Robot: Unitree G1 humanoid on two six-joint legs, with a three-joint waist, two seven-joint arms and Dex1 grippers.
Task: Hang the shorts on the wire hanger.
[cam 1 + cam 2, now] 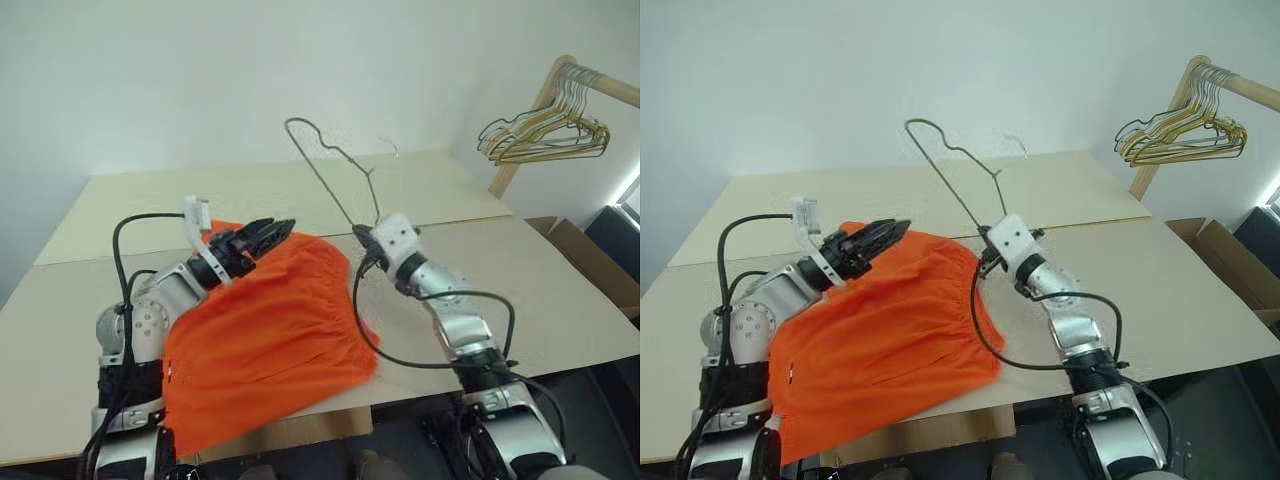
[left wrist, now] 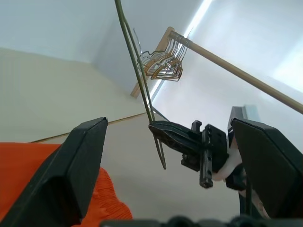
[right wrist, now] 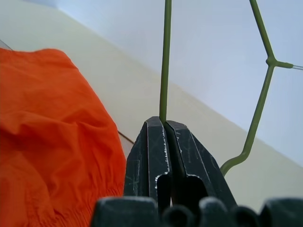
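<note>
On a pale cardboard-topped table (image 1: 300, 190), the robot's left gripper (image 1: 268, 235) hovers over the upper edge of the orange shorts (image 1: 270, 340), its two black fingers spread wide and holding nothing. The shorts lie crumpled flat on the near-left part of the table, one hem hanging over the front edge and the gathered waistband toward the right. Just right of them the right gripper (image 3: 165, 130) has its fingers pinched together on one thin bar of the dark green wire hanger (image 1: 335, 180), which stands raised off the table and tilted, one rounded shoulder uppermost against the white wall.

The likely trouble lies in that narrow pinch: a single wire between two fingertips could swivel or slip once fabric drags on it, leaving the hanger's triangle out of line with the shorts. The left gripper may also catch only one layer of cloth, so the shorts would bunch instead of passing over the lower bar.

At far right, well apart from the work, a bunch of gold and grey wire hangers (image 1: 545, 130) hangs from a wooden rail (image 1: 600, 82), with a cardboard box (image 1: 590, 255) below it. Nothing stands between the shorts and the hanger; black cables loop beside both arms and could snag.
</note>
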